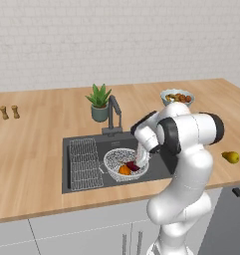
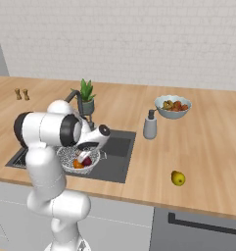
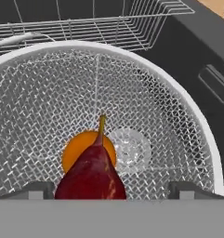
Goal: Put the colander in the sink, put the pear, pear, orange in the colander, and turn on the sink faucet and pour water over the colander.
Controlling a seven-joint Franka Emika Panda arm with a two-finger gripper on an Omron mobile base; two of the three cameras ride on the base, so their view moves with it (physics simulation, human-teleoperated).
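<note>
The white wire-mesh colander (image 1: 111,158) (image 2: 65,158) (image 3: 178,93) sits in the dark grey sink (image 1: 76,144) (image 2: 117,147). Inside it lie the orange (image 1: 124,170) (image 2: 78,164) (image 3: 78,148) and the dark red pear (image 1: 133,167) (image 2: 87,161) (image 3: 92,176), the pear resting against the orange. My gripper (image 1: 139,160) (image 2: 83,155) (image 3: 115,191) reaches down into the colander and is open, its fingertips (image 3: 39,190) spread wide with gaps on both sides of the red pear. The yellow pear (image 1: 231,157) (image 2: 177,178) lies on the counter to the right. The faucet (image 1: 114,115) (image 2: 74,98) stands behind the sink with no water running.
A flat wire rack (image 1: 84,162) (image 3: 85,23) fills the sink's left part. A potted plant (image 1: 99,102) (image 2: 86,95) stands by the faucet. A grey bottle (image 2: 150,125) and a pale fruit bowl (image 1: 177,97) (image 2: 173,106) are at the right. Two small shakers (image 1: 9,112) (image 2: 21,94) are far left.
</note>
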